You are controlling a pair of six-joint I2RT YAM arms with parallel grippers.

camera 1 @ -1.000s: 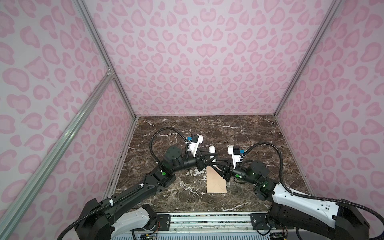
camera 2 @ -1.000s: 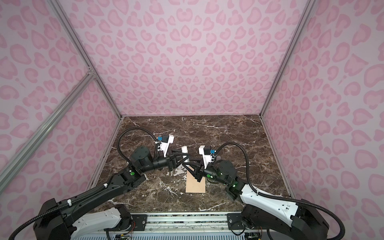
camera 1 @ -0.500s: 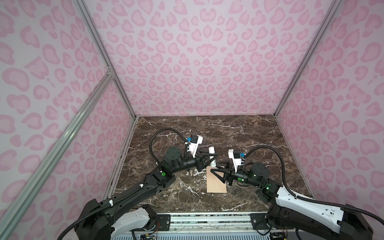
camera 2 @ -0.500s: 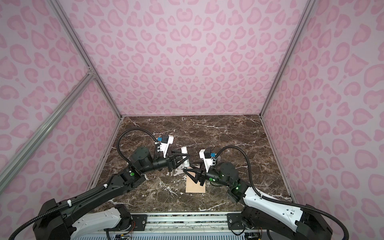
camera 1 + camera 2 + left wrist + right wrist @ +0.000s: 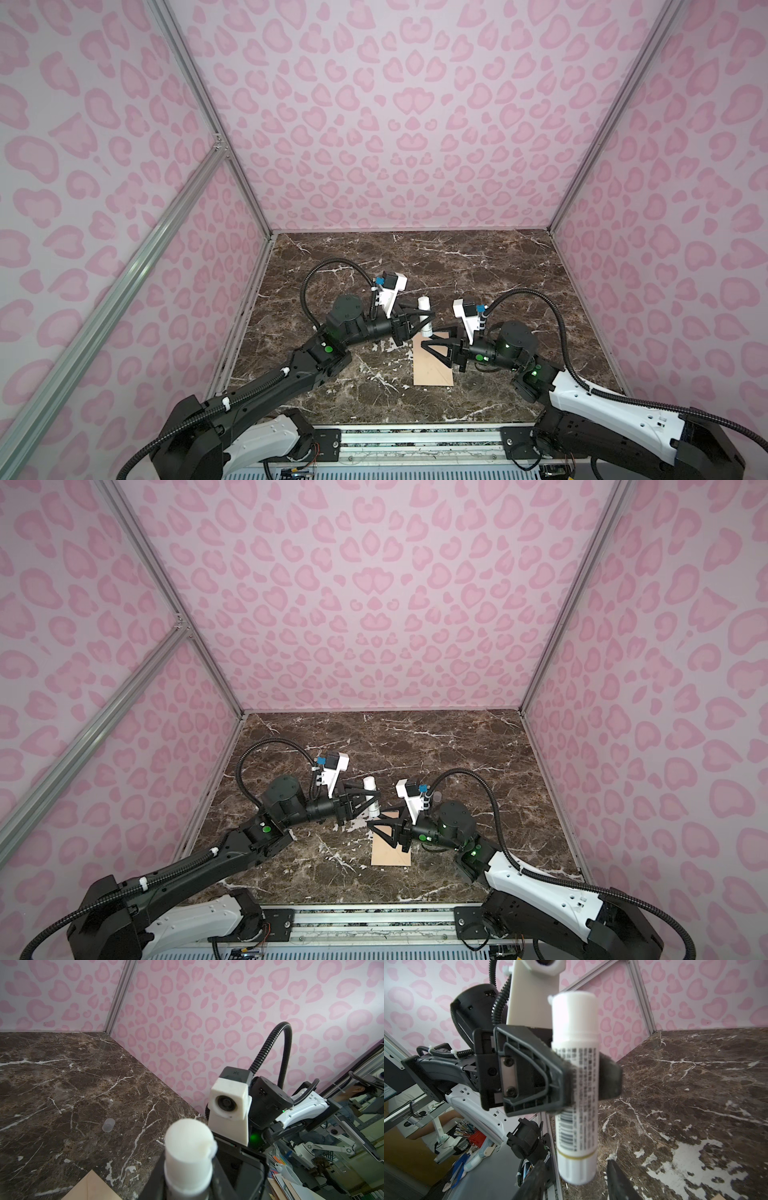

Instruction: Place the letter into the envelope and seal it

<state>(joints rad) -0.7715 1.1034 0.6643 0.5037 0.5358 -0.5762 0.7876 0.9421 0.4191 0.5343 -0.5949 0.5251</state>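
Our left hand (image 5: 427, 323) pinches the white glue stick (image 5: 424, 306) while our right hand (image 5: 434, 337) hangs spread over the envelope (image 5: 434, 374).

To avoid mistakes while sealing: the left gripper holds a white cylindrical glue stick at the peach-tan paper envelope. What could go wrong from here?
The left gripper clamps the glue stick only at mid-body; pressing down could tilt or slip it.
The envelope seems unpinned under the open right gripper; rubbing may drag it.
The small translucent cap on the marble table could be knocked away.
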